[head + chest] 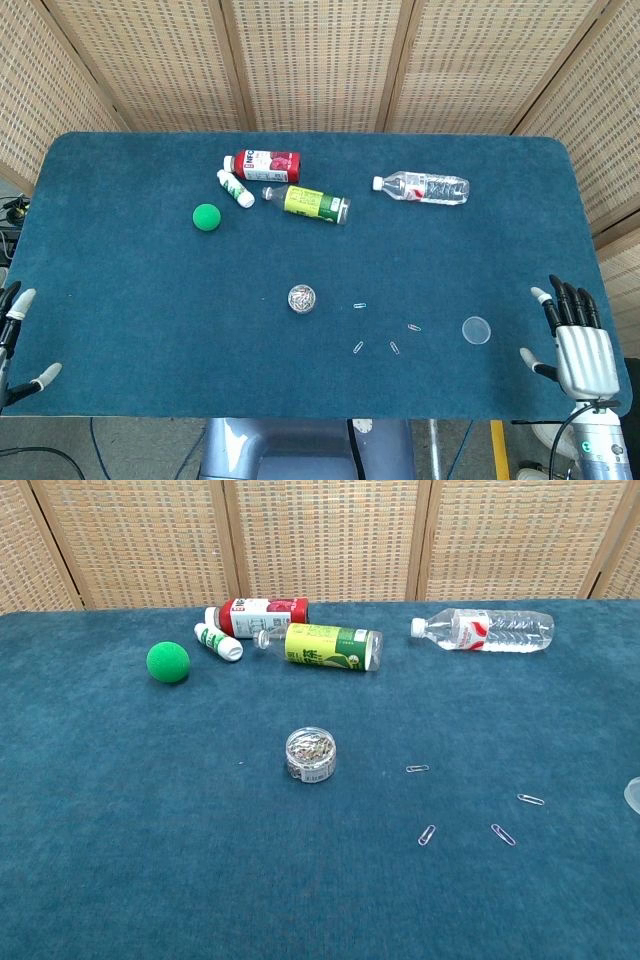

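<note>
Right now your right hand [578, 345] sits nearest the loose lid [476, 330], fingers spread and holding nothing.
Head view: the lid lies just left of those fingertips, paper clips [392, 347] beyond it; your left hand [18, 345] waits empty and spread, well apart. Chest view: no hands, only the lid's edge [633, 795] at the right border, jar [310, 754] mid-table.

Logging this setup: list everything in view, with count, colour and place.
Paper clips: four, one purple, the others pale, loose on the cloth, near right.
Clip jar: one, clear, centre.
Lid: one, clear, near right.
Ball: one, green, far left.
Red bottle: one, lying, far centre.
Small white bottle: one, lying beside it.
Yellow-green bottle: one, lying.
Water bottle: one, clear, far right.
Table: blue cloth.
Left hand: left edge, open.
Right hand: right edge, open.
</note>
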`<state>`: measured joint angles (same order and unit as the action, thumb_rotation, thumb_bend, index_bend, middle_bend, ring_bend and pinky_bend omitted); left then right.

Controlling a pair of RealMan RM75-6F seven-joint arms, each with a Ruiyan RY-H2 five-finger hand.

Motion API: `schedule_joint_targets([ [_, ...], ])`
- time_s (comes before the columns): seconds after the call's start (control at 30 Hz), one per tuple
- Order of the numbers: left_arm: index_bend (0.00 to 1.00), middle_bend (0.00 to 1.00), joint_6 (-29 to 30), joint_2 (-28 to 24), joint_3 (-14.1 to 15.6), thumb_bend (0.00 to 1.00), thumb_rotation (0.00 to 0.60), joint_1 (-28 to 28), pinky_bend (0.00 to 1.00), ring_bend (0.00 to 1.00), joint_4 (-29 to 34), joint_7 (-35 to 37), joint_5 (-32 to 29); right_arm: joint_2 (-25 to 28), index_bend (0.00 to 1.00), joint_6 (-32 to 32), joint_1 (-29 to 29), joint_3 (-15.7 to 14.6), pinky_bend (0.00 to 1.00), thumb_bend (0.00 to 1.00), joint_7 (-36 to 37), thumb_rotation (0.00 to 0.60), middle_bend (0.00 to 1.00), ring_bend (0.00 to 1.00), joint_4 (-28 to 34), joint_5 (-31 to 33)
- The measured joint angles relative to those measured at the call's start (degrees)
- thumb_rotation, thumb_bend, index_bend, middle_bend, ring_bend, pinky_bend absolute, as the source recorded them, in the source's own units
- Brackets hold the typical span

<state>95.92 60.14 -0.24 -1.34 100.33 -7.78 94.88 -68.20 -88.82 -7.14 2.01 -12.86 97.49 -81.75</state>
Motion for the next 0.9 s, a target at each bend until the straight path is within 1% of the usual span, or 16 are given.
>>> schedule_joint_targets([
  [0.17, 0.00, 0.00, -0.24, -0.03, -0.11, 0.00, 0.600, 0.07, 0.00, 0.00, 0.12, 0.04, -0.15, -0.72, 0.15, 1.14, -0.07, 0.13, 0.00, 0.00, -0.77, 0.600, 0.00, 0.00, 0.03, 0.08],
  [0.27, 0.00, 0.00, -0.56, -0.02, -0.20, 0.00, 0.600, 0.16, 0.00, 0.00, 0.11, 0.10, -0.49, -1.68, 0.17, 2.89, -0.96, 0.59, 0.00, 0.00, -1.12, 0.600, 0.00, 0.00, -0.14, 0.45],
  [0.3, 0.00, 0.00, -0.74, -0.03, -0.28, 0.00, 0.600, 0.23, 0.00, 0.00, 0.13, 0.12, -0.66, -2.01, 0.18, 4.14, -1.53, 0.84, 0.00, 0.00, -1.14, 0.600, 0.00, 0.00, -0.11, 0.83],
  [0.33, 0.00, 0.00, -0.83, -0.04, -0.32, 0.00, 0.600, 0.27, 0.00, 0.00, 0.15, 0.14, -0.76, -2.22, 0.22, 5.22, -2.03, 1.07, 0.00, 0.01, -1.08, 0.600, 0.00, 0.00, -0.01, 1.20],
  [0.4, 0.00, 0.00, -0.99, -0.02, -0.45, 0.00, 0.600, 0.35, 0.00, 0.00, 0.18, 0.12, -1.00, -2.71, 0.29, 8.12, -3.40, 1.76, 0.00, 0.05, -0.77, 0.600, 0.00, 0.00, 0.41, 2.34],
  [0.47, 0.00, 0.00, -1.26, 0.01, -0.55, 0.00, 0.600, 0.46, 0.00, 0.00, 0.21, 0.04, -1.26, -3.34, 0.36, 10.86, -4.93, 2.62, 0.00, 0.14, -0.53, 0.600, 0.00, 0.00, 0.81, 3.62],
  [0.57, 0.00, 0.00, -2.06, 0.19, -0.78, 0.00, 0.600, 0.76, 0.00, 0.00, 0.18, -0.27, -2.07, -5.10, 0.39, 15.76, -7.83, 4.29, 0.00, 0.23, -0.95, 0.600, 0.00, 0.00, 1.54, 7.20],
  [0.67, 0.00, 0.00, -2.50, 0.32, -0.98, 0.00, 0.600, 0.97, 0.00, 0.00, 0.13, -0.42, -2.60, -6.94, 0.42, 19.51, -10.40, 5.87, 0.00, 0.28, -2.44, 0.600, 0.00, 0.00, 2.32, 12.13],
  [0.83, 0.00, 0.00, -3.42, 0.28, -1.36, 0.00, 0.600, 1.37, 0.00, 0.00, 0.00, -0.09, -3.73, -11.00, 0.48, 22.78, -14.32, 7.81, 0.00, 0.30, -9.05, 0.600, 0.00, 0.00, 2.20, 20.79],
  [0.9, 0.00, 0.00, -3.53, 0.23, -1.45, 0.00, 0.600, 1.43, 0.00, 0.00, -0.13, 0.16, -3.95, -12.96, 0.49, 23.40, -15.74, 8.22, 0.00, 0.30, -12.27, 0.600, 0.00, 0.00, 1.80, 23.75],
])
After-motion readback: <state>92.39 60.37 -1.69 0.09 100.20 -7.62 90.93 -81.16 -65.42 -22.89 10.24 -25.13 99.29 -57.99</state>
